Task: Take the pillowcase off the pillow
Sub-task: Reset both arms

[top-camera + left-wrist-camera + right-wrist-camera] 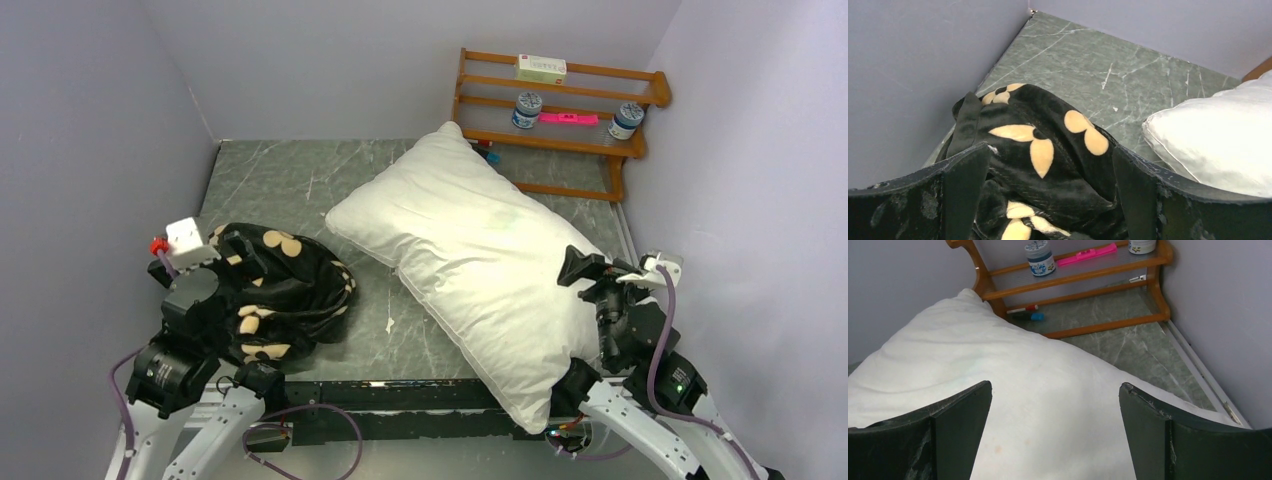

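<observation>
The black pillowcase point(290, 290) with tan flowers lies crumpled in a heap at the near left of the table, off the pillow. The plain white pillow point(480, 265) lies bare and diagonal across the middle. My left gripper point(1050, 165) is open, its fingers spread over the pillowcase point(1048, 170) heap; in the top view the left gripper point(228, 268) sits at the heap's left edge. My right gripper point(1055, 405) is open above the pillow point(1048, 385), nothing held; in the top view the right gripper point(605, 278) hovers at the pillow's near right side.
A wooden rack point(560, 110) stands at the back right with two jars point(527, 108), a pink strip point(568, 118) and a white box point(540, 68). Markers point(1025, 313) lie under its lowest shelf. Grey walls close in left, back and right.
</observation>
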Motion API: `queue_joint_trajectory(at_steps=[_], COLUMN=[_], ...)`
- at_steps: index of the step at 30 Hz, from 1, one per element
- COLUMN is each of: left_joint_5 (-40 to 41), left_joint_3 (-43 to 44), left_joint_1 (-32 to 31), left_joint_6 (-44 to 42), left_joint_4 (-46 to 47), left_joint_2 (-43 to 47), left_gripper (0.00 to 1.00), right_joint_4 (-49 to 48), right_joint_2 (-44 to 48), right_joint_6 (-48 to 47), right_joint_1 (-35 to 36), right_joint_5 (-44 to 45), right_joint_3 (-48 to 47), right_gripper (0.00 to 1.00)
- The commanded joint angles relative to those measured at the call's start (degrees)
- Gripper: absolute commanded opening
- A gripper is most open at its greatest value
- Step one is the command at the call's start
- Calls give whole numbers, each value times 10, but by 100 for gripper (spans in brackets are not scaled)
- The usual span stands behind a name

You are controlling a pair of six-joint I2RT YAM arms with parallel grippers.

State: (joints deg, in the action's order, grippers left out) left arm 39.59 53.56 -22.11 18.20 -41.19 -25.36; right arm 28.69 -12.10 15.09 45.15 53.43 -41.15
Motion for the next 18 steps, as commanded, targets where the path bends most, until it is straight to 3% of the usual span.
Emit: queue_joint_trajectory(at_steps=[1, 7, 18], left_joint_5=[39, 31, 27], left_joint_3=[-49, -121, -130], left_joint_1=[-1, -1, -1], left_joint_6=[21, 8, 6], left_joint_4=[16, 63, 88], left_joint_2=[57, 125, 111], left_gripper=[96, 96, 96], right_joint_4=[0, -3, -3], right_joint_2=[33, 43, 29], right_joint_6=[-4, 0, 13], right_joint_1=[0, 0, 0], right_joint_5=[-16, -7, 24], right_joint_3=[16, 28, 39], right_gripper=[100, 100, 100])
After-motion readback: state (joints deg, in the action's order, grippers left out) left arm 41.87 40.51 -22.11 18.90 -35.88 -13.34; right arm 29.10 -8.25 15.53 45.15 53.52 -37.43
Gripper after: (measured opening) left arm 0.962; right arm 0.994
